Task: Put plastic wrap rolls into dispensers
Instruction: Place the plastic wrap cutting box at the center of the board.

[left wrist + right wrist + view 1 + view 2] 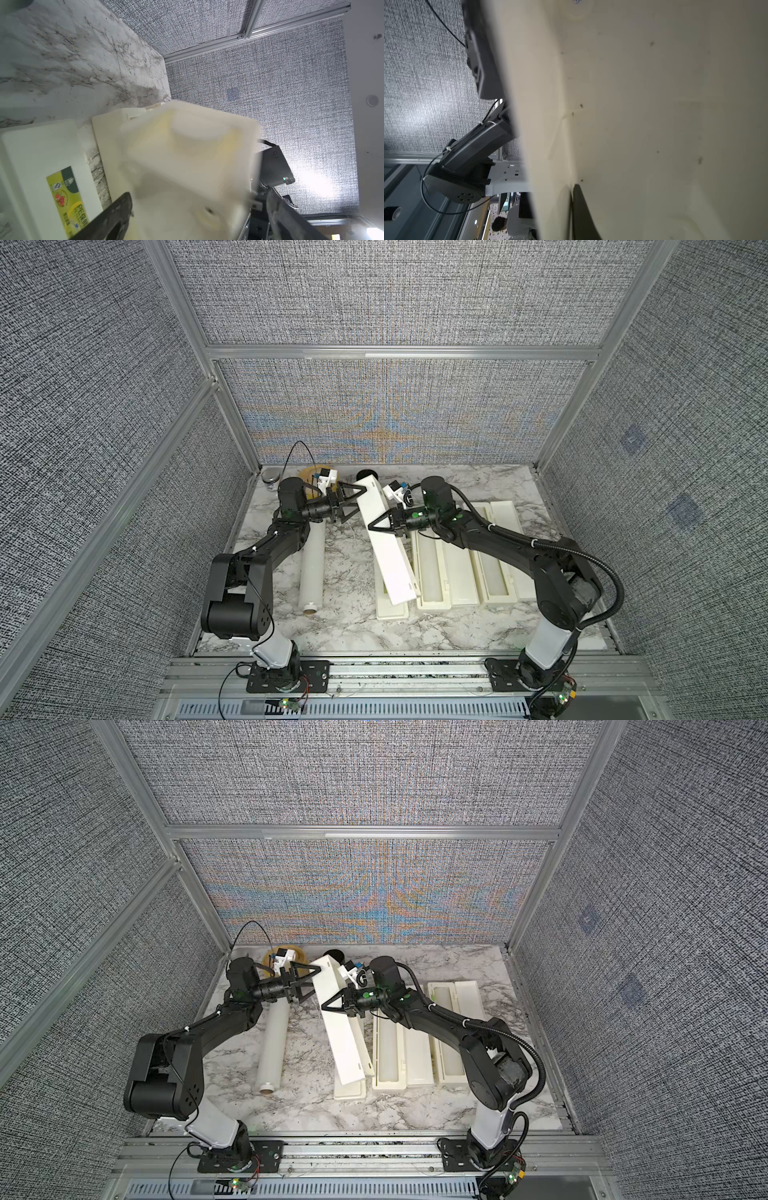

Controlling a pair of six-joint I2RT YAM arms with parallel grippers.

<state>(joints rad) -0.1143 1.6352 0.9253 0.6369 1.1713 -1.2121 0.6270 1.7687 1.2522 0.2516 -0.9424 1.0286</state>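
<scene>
Roughly two thirds of the job looks done. In a top view, the middle dispenser (434,605) and the right-hand dispenser (498,600) lie open side by side on the table (353,626). Each has a pale roll in its trough, at (430,564) and (494,568), and their lids are not yet closed.

The last roll (311,568) lies loose on the table, well to the left of the boxes and partly under the left arm.

The third dispenser (388,556) is tilted. Its far end is lifted and its near end rests on a flat cream part, probably its other half, though the pictures do not settle that.

The right gripper (370,526) is pressed together and seems to pinch the left edge of this tilted piece. The right wrist view shows one dark finger (581,207) flat against cream plastic.

The left gripper (360,499) is spread wide around the raised far end and grips nothing.

What remains, by this reading, is to open that box fully, load the loose roll, and perhaps close all three lids.
</scene>
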